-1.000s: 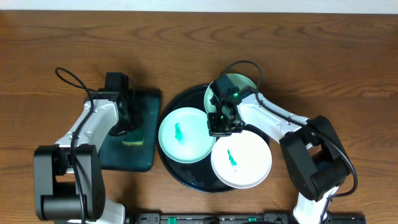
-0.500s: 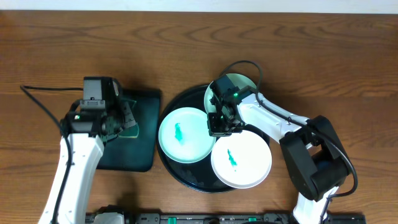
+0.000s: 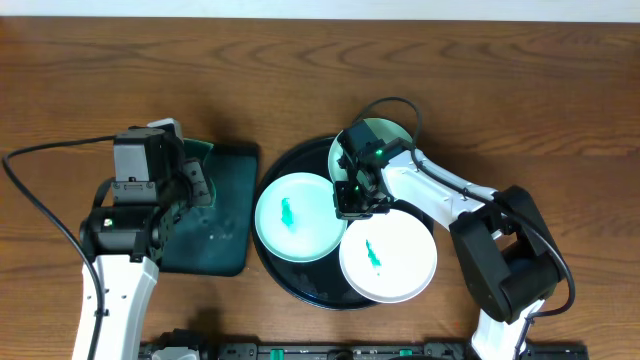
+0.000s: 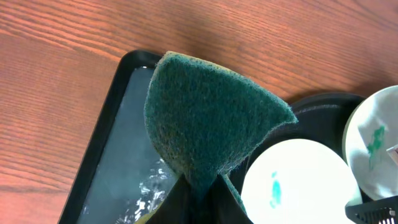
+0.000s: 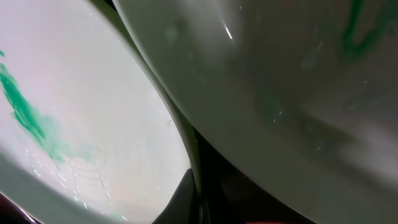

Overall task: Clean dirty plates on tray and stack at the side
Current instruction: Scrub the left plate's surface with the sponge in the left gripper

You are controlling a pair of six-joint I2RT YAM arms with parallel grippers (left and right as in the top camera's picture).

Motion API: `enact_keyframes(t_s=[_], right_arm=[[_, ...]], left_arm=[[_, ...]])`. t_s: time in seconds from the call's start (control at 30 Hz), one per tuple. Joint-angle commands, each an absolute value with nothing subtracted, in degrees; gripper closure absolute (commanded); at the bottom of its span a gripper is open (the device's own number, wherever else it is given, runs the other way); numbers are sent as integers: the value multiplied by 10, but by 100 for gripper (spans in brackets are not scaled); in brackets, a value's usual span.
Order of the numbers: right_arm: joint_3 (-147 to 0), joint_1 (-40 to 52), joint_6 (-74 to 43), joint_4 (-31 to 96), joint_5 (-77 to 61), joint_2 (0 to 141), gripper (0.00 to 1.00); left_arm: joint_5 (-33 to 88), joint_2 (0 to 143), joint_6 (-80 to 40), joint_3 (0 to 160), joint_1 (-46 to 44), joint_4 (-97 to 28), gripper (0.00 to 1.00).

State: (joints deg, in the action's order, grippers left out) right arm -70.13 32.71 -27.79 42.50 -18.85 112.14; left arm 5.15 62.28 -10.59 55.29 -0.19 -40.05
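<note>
Right jaws shut at the rim of the left mint plate (image 3: pixel 295 217), centre frame; actual pinch unclear. White plate (image 3: pixel 388 255) and rear mint plate (image 3: pixel 385 135) crowded edge to edge on the round tray (image 3: pixel 292 283). Left jaws clamped on a green sponge (image 4: pixel 205 124) above the rectangular tray (image 3: pixel 225 250). Bare bench (image 3: pixel 520 80) at upper right. Overlapping rims seen closest from the right wrist.

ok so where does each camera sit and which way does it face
overhead: above the table, facing straight down on tray and plates; both arms show
left wrist: on left arm, looking past its pincer, shut on a sponge, at the small tray
right wrist: on right arm, close against two smeared plates; maybe a fingertip low
shared: both trays show in overhead and left wrist
</note>
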Motion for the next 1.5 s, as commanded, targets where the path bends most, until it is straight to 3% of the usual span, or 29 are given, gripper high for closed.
enact_keyframes(t_s=[0.0,0.3,0.47,0.7,0.97,1.23,1.47], right_arm=[[-703,331,-265,429,-183,1132,99],[-703,331,-265,429,-183,1132,99],[-703,331,-265,429,-183,1132,99],[-703,331,-265,428,-182,1132,99],[-703,331,-265,429,-183,1132,99],[-703,331,-265,429,-186,1132,99],[-703,331,-265,431,-191,1132,99]], left_arm=[[23,638,-113,556,-3,-408,93],[65,794,-152,556,-4,-459,93],[90,788,-152,557,-19,-439,93],[213,778,-152,557,-88,-432,93],[197,838,-200,557,-173,-395,93],[137,971,-229,557,-180,-331,93],[176,1061,-243,557,-192,-299,93]])
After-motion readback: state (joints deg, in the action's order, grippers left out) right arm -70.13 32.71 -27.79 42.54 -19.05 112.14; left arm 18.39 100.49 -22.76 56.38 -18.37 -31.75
